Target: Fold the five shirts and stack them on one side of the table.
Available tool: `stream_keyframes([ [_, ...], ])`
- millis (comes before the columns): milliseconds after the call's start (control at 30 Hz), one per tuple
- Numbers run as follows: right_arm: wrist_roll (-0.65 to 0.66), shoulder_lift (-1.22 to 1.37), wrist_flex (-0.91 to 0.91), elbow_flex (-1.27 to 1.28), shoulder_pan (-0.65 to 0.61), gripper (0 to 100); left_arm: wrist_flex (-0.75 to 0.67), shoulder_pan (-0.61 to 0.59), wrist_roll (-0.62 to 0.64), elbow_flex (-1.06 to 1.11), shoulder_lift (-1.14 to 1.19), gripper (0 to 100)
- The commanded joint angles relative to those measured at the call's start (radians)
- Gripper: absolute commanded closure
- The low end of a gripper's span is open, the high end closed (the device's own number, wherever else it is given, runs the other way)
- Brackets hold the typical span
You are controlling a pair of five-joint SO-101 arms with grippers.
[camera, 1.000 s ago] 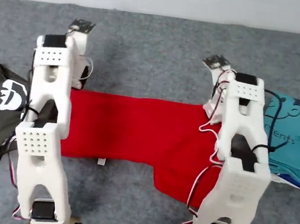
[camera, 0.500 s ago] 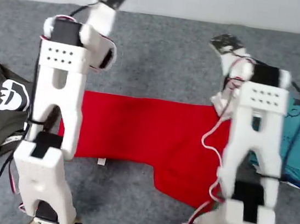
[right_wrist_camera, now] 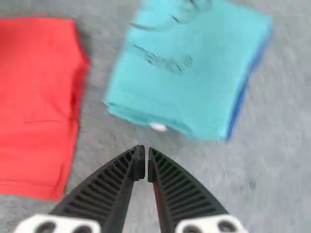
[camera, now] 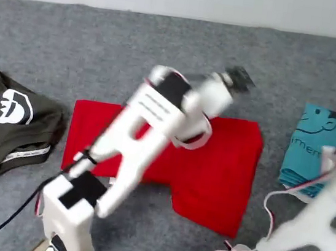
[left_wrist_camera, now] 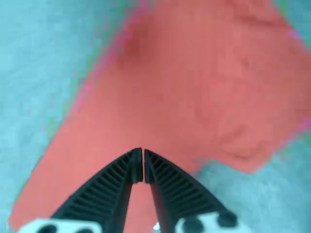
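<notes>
My left gripper (left_wrist_camera: 139, 167) and right gripper (right_wrist_camera: 142, 165), both pinched shut and empty, hang over the grey felt table (camera: 165, 51), the red fabric shirt (camera: 224, 170) half folded; the next fold needs them opened

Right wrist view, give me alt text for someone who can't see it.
The shut end effector hangs over the grey table, above the gap between a red shirt and a folded teal shirt. A blue layer shows under the teal one.

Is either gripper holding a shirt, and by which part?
Nothing is held. The left gripper is shut empty over the red shirt, the right gripper shut empty near the teal shirt.
</notes>
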Motion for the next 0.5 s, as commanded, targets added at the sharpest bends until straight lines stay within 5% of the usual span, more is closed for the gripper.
stream_keyframes([
  [0,0.000,-0.054,0.041,0.029,0.122,97.3,-0.029,0.109,-0.017,0.059,-0.069,97],
  [467,0.002,-0.061,0.039,0.100,0.242,97.3,-0.089,0.365,0.026,0.159,0.041,80],
])
